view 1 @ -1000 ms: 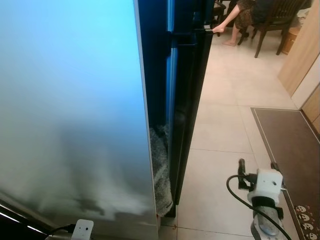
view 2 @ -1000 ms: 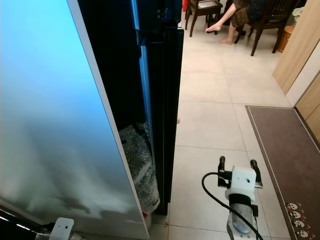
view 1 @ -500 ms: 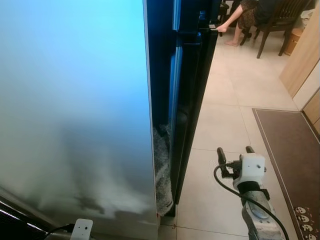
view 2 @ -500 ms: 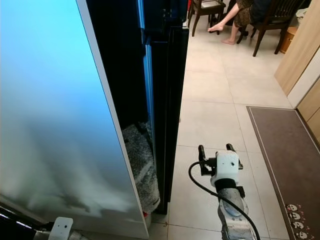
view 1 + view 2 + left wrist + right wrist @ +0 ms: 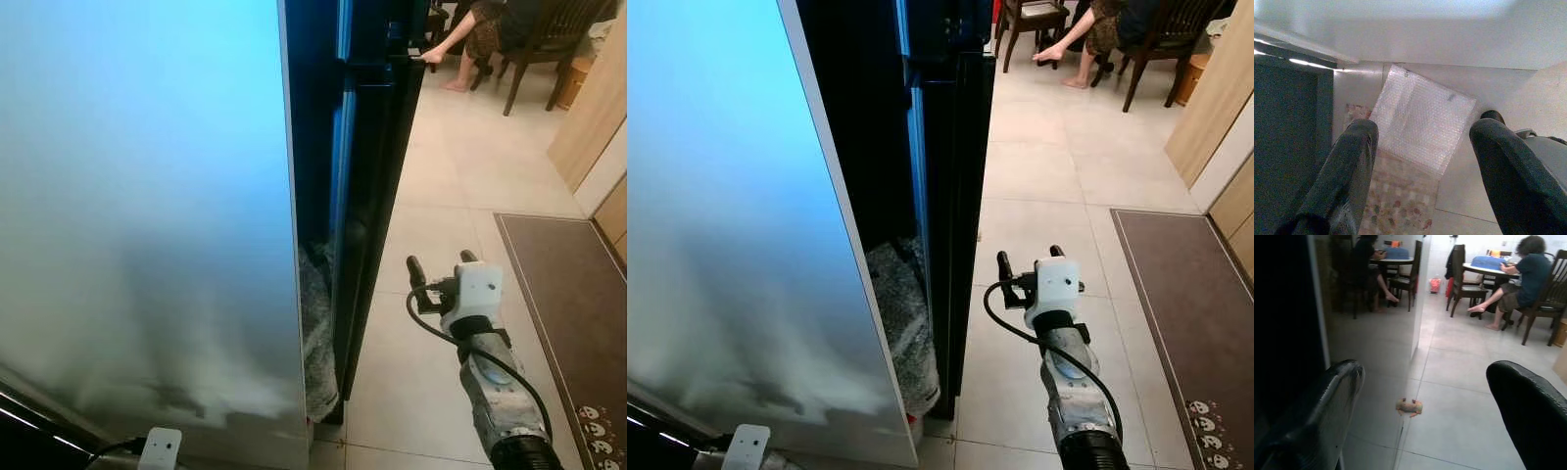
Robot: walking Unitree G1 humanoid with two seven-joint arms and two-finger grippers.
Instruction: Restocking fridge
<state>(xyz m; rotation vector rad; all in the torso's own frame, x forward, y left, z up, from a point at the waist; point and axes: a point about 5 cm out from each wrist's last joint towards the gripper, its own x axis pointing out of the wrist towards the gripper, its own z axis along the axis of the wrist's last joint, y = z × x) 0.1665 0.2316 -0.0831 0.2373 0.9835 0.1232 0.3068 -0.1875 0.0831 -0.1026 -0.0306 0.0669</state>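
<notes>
Fridge door [image 5: 147, 196] closed, right gripper [image 5: 1029, 262] raised beside the dark fridge edge [image 5: 955, 196].
Pale panel takes up the robot's left; behind it, bubble wrap [image 5: 315, 333] sits low against the black fridge body. Right gripper hangs above the tiled floor [image 5: 1048, 186] with jaws spread and empty, near that edge but not touching. Left gripper [image 5: 1422, 147] is low, jaws spread over a bubble-wrap sheet [image 5: 1422, 125] on the floor. A person [image 5: 1520, 276] sits at a table well beyond.
</notes>
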